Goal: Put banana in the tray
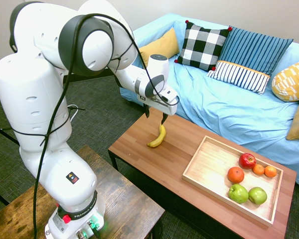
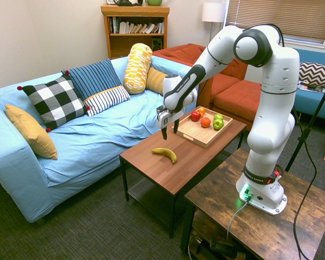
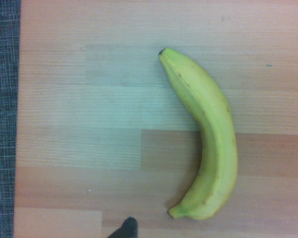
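From the first exterior view I have the hand [image 1: 156, 117] near the middle of the frame, its two dark fingers spread apart and pointing down, released, with nothing between them. It hangs above the far-left part of the reddish-brown bench [image 1: 177, 154], close to the blue-covered sofa [image 1: 209, 104].

My banana [image 1: 158, 136] lies on the bare wood of that bench, just left of the frame's middle and a little below the hand. In the wrist view I see it from above, right of centre, a curved yellow-green shape with dark tips.

The tray [image 1: 209, 181], pale wood with a low rim, sits on the same bench at the lower right of the frame, well apart from the banana. In it I count a red apple [image 1: 247, 161], a larger orange [image 1: 235, 175], two smaller oranges [image 1: 258, 170] side by side, and two green apples [image 1: 238, 193] near the rim.

Along the sofa I can see a black-and-white checked pillow [image 1: 202, 45] at the top, with a yellow pillow [image 1: 162, 47] to its left.
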`<control>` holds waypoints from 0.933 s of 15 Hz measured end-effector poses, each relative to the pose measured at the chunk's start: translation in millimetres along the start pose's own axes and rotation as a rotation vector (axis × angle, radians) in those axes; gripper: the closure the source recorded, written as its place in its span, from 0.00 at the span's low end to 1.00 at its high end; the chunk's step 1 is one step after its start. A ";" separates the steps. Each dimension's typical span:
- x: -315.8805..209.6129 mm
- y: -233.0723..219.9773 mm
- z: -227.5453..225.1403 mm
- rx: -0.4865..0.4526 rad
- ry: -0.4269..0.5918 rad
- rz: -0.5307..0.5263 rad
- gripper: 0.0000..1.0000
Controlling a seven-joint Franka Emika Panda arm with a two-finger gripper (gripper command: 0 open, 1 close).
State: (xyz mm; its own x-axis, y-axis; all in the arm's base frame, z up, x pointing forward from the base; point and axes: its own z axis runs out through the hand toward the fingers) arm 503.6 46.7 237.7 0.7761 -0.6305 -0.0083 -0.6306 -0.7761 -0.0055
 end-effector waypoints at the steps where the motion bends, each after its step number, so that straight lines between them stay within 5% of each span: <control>1: 5.3 0.8 13.2 -0.004 -0.006 -0.007 0.00; 7: 24.6 -9.0 93.6 -0.036 -0.064 -0.023 0.00; 14: 45.3 -12.2 136.5 -0.053 -0.088 -0.010 0.00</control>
State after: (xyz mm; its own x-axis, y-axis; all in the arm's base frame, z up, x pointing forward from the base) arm 546.1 28.9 100.9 0.7774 -0.6216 -0.0961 -0.6202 -0.7830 0.0472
